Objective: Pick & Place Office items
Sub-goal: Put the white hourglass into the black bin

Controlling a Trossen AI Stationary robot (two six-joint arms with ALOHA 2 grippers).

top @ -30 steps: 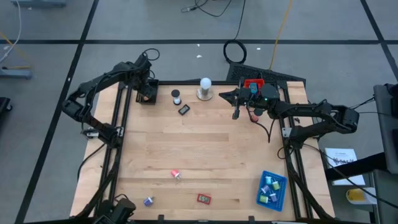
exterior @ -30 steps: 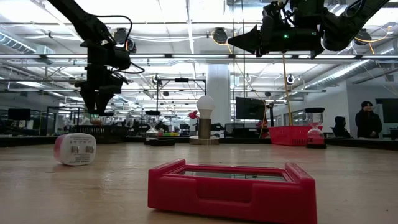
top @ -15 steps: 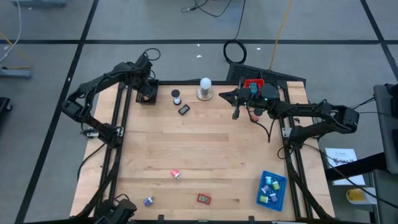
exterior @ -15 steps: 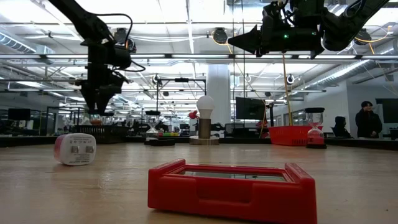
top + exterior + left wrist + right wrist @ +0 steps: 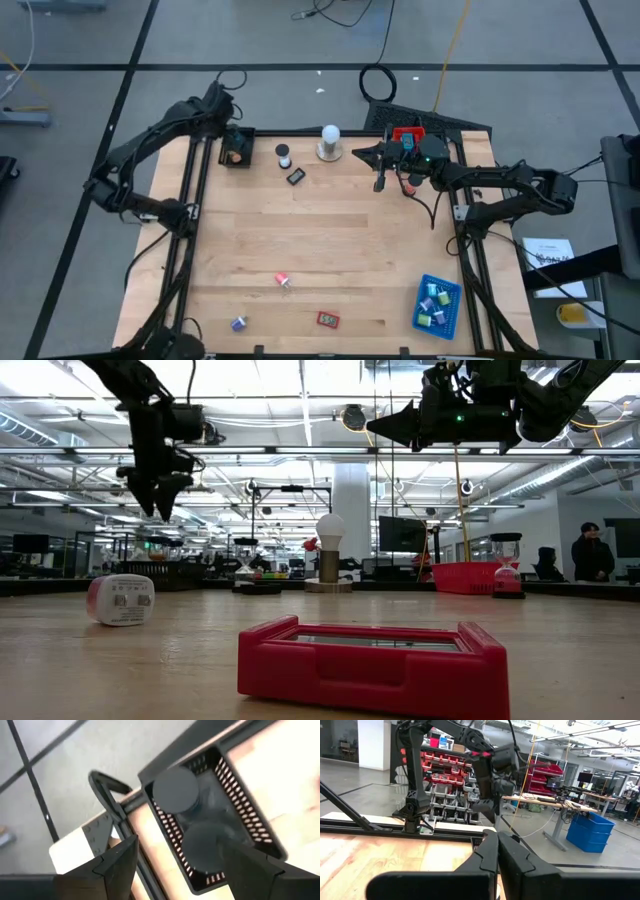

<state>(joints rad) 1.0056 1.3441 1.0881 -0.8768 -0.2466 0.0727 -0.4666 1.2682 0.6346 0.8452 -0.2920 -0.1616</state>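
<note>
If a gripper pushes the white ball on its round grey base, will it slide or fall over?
The white ball on its grey base looks taller than its base is wide, so a high push would probably tip it. A low push on the base may slide it along the smooth wooden table. Once down, it might roll.

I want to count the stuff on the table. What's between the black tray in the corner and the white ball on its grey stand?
In the high view, two small dark items lie between the black tray and the white ball: a little hourglass with black ends and a flat black piece, slightly nearer.
</note>
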